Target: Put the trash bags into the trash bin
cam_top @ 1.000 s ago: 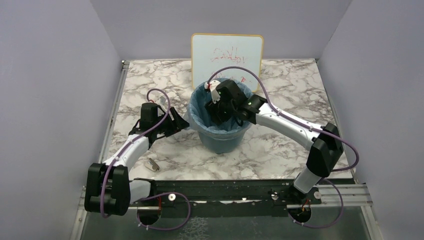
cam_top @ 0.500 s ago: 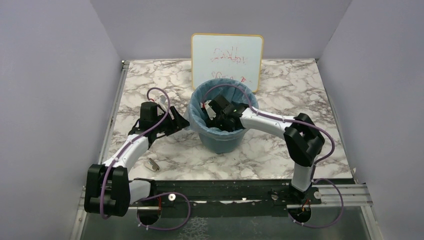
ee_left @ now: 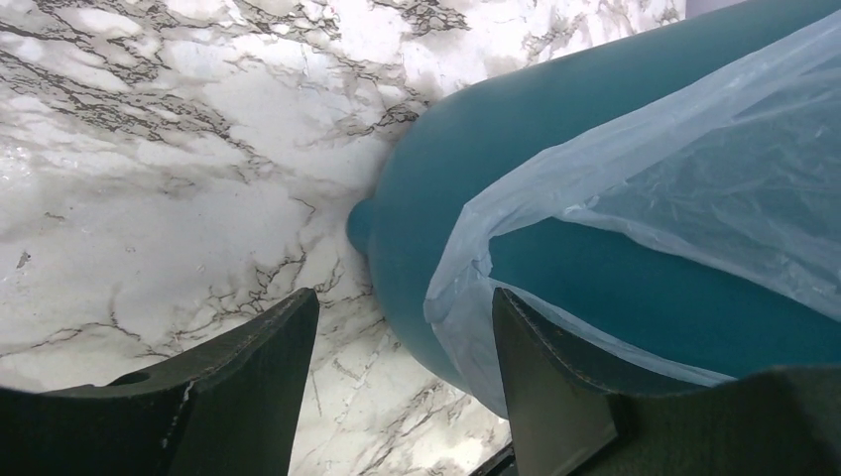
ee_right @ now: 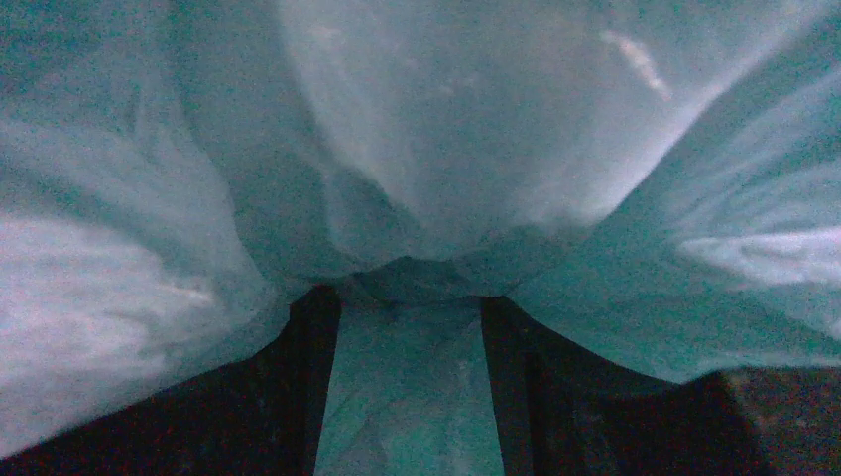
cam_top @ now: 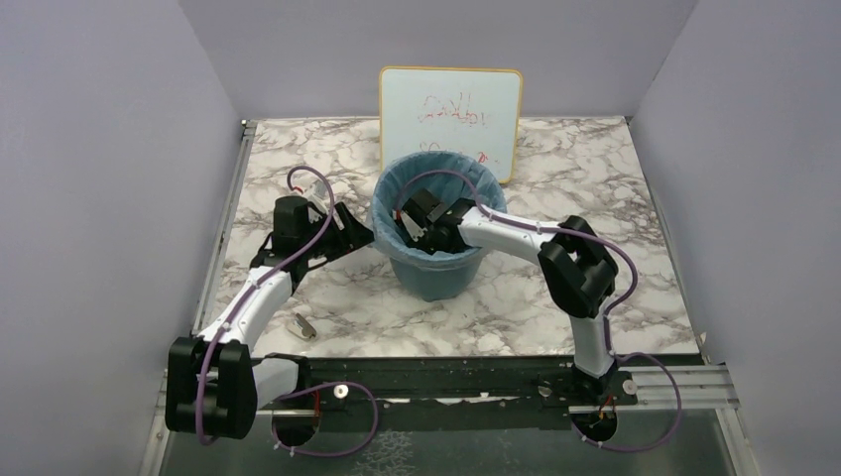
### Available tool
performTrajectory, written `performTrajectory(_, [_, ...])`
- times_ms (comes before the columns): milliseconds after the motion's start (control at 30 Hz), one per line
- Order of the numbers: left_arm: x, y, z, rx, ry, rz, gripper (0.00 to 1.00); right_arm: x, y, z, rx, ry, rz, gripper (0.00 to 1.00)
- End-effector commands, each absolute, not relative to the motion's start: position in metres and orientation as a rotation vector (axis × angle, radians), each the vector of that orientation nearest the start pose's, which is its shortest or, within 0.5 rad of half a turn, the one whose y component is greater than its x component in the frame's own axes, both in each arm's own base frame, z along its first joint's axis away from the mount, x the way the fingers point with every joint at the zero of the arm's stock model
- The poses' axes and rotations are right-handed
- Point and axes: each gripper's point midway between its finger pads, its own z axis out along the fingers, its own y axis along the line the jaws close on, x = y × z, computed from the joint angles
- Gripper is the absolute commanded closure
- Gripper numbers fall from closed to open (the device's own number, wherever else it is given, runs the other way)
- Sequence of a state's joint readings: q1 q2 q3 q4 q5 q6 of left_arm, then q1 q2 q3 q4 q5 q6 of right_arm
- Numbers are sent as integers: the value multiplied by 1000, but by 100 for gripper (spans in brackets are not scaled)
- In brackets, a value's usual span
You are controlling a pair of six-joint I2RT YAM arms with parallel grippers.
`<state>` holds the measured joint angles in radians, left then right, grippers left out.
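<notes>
The teal trash bin [cam_top: 436,283] stands mid-table, lined with the light-blue trash bag [cam_top: 466,169], whose edge is folded over the rim. My right gripper [cam_top: 412,226] reaches down inside the bin. In the right wrist view it [ee_right: 409,317] is open, with bag film [ee_right: 446,149] bunched against its fingertips. My left gripper [cam_top: 362,236] is at the bin's left side just below the rim. In the left wrist view it [ee_left: 397,327] is open, and the bag's hanging edge [ee_left: 714,169] and the bin wall [ee_left: 555,119] lie just ahead between its fingers.
A whiteboard [cam_top: 451,109] with red scribbles stands right behind the bin. A small metal object [cam_top: 304,325] lies on the marble table near the left arm. Purple walls close in on both sides. A black rail [cam_top: 446,382] runs along the near edge.
My right arm has folded its elbow in and pushed its gripper lower and leftward inside the bin. My left gripper has shifted slightly up along the bin's left side.
</notes>
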<state>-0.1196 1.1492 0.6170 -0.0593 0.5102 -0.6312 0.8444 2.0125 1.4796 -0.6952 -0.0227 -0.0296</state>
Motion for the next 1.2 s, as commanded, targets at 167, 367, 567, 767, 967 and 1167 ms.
performTrajectory(167, [306,-147,151,-212,2197,-991,33,287,319,60,-1140,2463,243,39])
performTrajectory(367, [306,-148,150,-207,2204,-1001,33,268,302,15,-1211,2677,143,40])
performTrajectory(567, [305,-148,150,-200,2203,-997,33,289,314,60,-1147,2568,145,41])
performTrajectory(767, [306,-148,151,-197,2201,-996,33,303,329,132,-1086,2402,235,38])
performTrajectory(967, [305,-147,149,-194,2206,-992,33,310,330,181,-999,2276,278,34])
performTrajectory(1167, [306,-142,152,-207,2209,-943,21,321,335,245,-910,2130,322,29])
